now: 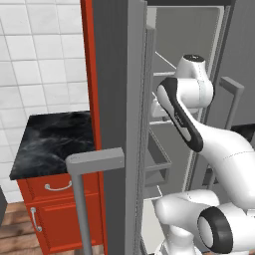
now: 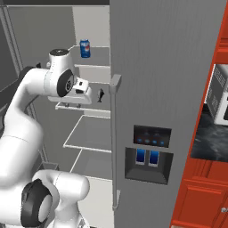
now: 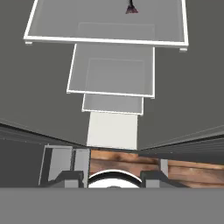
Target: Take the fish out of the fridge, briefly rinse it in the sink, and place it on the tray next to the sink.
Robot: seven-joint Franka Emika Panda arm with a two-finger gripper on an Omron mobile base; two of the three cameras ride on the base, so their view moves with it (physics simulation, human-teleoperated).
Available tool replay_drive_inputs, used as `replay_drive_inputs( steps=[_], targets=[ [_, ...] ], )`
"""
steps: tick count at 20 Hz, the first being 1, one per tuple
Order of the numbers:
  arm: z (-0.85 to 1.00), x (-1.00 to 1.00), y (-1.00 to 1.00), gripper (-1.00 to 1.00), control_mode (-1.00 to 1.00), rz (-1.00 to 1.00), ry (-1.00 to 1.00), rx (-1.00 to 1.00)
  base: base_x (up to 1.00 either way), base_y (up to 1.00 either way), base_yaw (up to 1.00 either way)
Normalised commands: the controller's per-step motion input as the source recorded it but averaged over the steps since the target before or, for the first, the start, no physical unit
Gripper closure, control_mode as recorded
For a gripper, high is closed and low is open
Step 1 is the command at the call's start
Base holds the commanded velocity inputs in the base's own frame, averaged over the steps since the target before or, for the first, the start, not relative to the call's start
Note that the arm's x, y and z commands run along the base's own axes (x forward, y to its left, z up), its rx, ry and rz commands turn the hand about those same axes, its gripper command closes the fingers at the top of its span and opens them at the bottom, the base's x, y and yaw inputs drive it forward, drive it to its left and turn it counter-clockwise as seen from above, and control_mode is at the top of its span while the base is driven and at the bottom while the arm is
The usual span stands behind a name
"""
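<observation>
Fish (image 2: pixel 101 95) beside hand (image 2: pixel 87 92); unreadable blue can (image 2: pixel 84 48) above

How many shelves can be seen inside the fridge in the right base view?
4 shelves: the top one holds a can, the second one holds the fish, the lower two are bare. The arm may hide others.

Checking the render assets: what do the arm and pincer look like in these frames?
The arm is glossy white, built of rounded, bulbous links with dark grey to black bands and round caps at the joints. No cables show; a black band bears a small marking. The hand carrying the pincer is a white block with a dark face. In the hand view, the fingertips are small, dark grey and blocky.
</observation>
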Motion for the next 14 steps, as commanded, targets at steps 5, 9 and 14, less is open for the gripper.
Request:
replay_drive_inputs(
  steps=[5, 9, 14],
  targets=[
    [-0.02, -0.06, 0.0, -1.0, -1.0, 0.0, -0.01, 0.0, 0.0, 0.0, 0.0],
    [-0.12, -0.03, -0.03, -1.0, -1.0, -0.01, -0.2, 0.0, 0.0, 0.0, 0.0],
    [0.0, 0.05, 0.0, -1.0, -1.0, -0.01, -0.18, 0.0, 0.0, 0.0, 0.0]
  ],
)
